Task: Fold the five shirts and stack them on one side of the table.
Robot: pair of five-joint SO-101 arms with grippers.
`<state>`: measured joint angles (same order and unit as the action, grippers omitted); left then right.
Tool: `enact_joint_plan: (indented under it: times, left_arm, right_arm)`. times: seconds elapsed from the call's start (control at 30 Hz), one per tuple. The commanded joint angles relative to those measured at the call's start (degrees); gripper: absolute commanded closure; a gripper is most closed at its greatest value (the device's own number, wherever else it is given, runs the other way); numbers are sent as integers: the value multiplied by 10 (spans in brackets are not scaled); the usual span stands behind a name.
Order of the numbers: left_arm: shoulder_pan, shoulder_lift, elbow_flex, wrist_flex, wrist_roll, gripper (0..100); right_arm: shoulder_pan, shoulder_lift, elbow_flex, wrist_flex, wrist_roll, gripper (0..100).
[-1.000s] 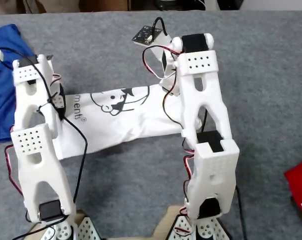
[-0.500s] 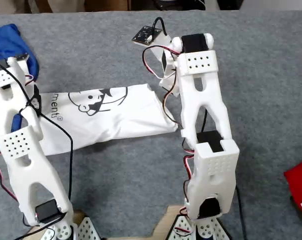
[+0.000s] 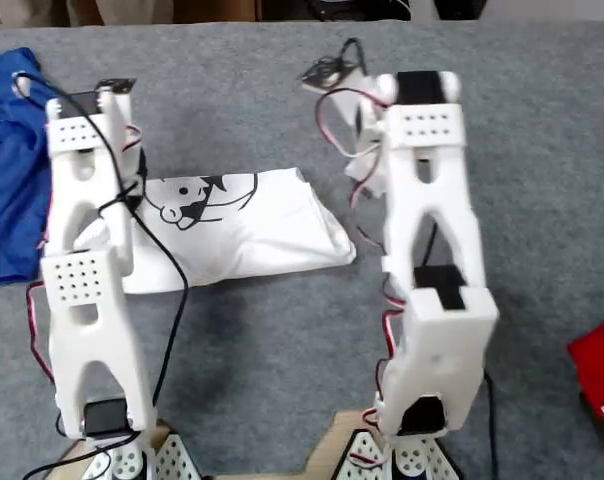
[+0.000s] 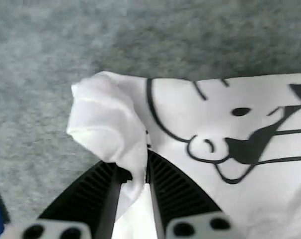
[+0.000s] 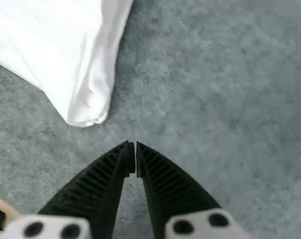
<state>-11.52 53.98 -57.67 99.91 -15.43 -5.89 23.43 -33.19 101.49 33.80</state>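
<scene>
A white shirt (image 3: 252, 225) with a black cartoon print lies bunched across the middle of the grey table (image 3: 232, 100). My left gripper (image 4: 133, 172) is shut on a raised fold at the shirt's left end (image 4: 110, 129), and the print (image 4: 230, 144) spreads beside it. My right gripper (image 5: 135, 149) is shut with nothing in it, over bare table just off the shirt's right corner (image 5: 85, 112). A blue shirt (image 3: 7, 170) lies crumpled at the far left edge, beyond the left arm (image 3: 82, 250).
A red cloth (image 3: 600, 375) pokes in at the right edge of the table. The right arm (image 3: 432, 230) stands right of the white shirt. Bare grey table stretches along the back and to the right.
The left arm swung out left, dragging the white shirt along, then came back toward the middle with the shirt's end, so the shirt lies shorter. The right arm shifted slightly right, off the shirt.
</scene>
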Motion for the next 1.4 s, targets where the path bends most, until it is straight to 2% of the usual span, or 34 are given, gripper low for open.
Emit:
enact_joint_plan:
  times: [0.0,0.3,0.63,0.9,1.13,1.2,1.37]
  left_arm:
    - [35,-64,-18,8,37,981]
    - [156,-152,-12,8,120,981]
    - [290,-121,-21,4,245,981]
    - [331,-48,-99,4,307,980]
    - [348,2,-133,6,306,978]
    - [353,2,-129,8,305,940]
    - [332,-11,-133,8,309,712]
  right_arm:
    - [34,-85,33,8,-2,977]
    - [116,-175,148,7,32,978]
    - [125,-384,232,6,35,978]
    - [140,-446,308,6,58,978]
    - [187,-458,312,6,59,978]
    - [190,-458,312,6,59,978]
    - [188,-454,312,6,58,978]
